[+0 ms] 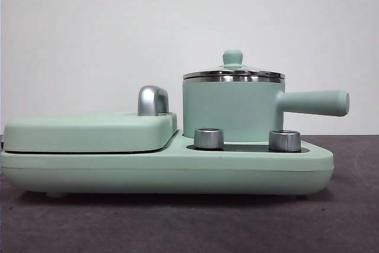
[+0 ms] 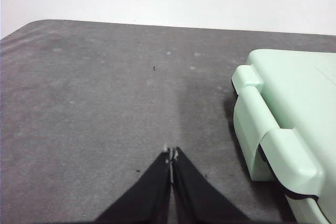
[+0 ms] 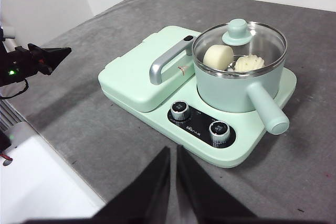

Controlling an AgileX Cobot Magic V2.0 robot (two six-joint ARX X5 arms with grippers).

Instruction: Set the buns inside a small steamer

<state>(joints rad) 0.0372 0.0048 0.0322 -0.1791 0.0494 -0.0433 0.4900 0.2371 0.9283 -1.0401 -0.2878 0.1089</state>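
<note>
Already both buns (image 3: 218, 56) (image 3: 249, 63) sit inside the small steamer (image 3: 239, 87), under its glass lid (image 3: 239, 43); left gripper (image 2: 171, 157) and right gripper (image 3: 173, 153), closed and empty, should stay clear of it.

Mint-green appliance base (image 1: 166, 170) on grey table (image 1: 189, 223), centre frame; two silver knobs (image 1: 208, 138) front right; griddle cover (image 1: 89, 131) left, closed.

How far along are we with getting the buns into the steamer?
It looks finished. Both buns, the smooth one and the ridged one, sit inside the small steamer under its glass lid. Nothing is in hand: the left gripper and right gripper are shut, empty and clear of the cooker. Nothing appears left.
</note>
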